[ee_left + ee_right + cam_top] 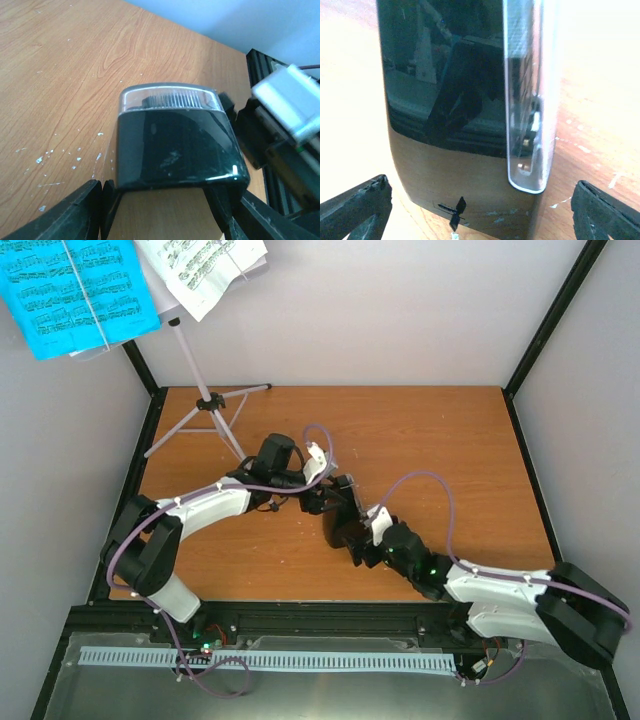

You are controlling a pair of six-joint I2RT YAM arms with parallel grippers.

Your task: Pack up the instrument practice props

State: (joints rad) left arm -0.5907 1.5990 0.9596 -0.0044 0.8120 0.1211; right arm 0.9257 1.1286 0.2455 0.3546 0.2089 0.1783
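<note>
The black metronome [337, 522] with its clear cover is at the table's middle, between both grippers. In the left wrist view the metronome [175, 140] fills the frame, and my left gripper [162, 212] is shut on its near end, one finger [85, 212] at each side. In the right wrist view my right gripper [480, 210] is open wide around the metronome [450, 100], with its fingers apart from it. The silver tripod music stand [205, 400] stands at the back left. It holds blue music sheets [75, 290] and white music sheets [200, 270].
Black frame posts rise at the back left [140, 365] and back right [555, 315] corners. The wooden table [440, 440] has grey walls on three sides. A white slotted rail [270, 660] runs along the near edge by the arm bases.
</note>
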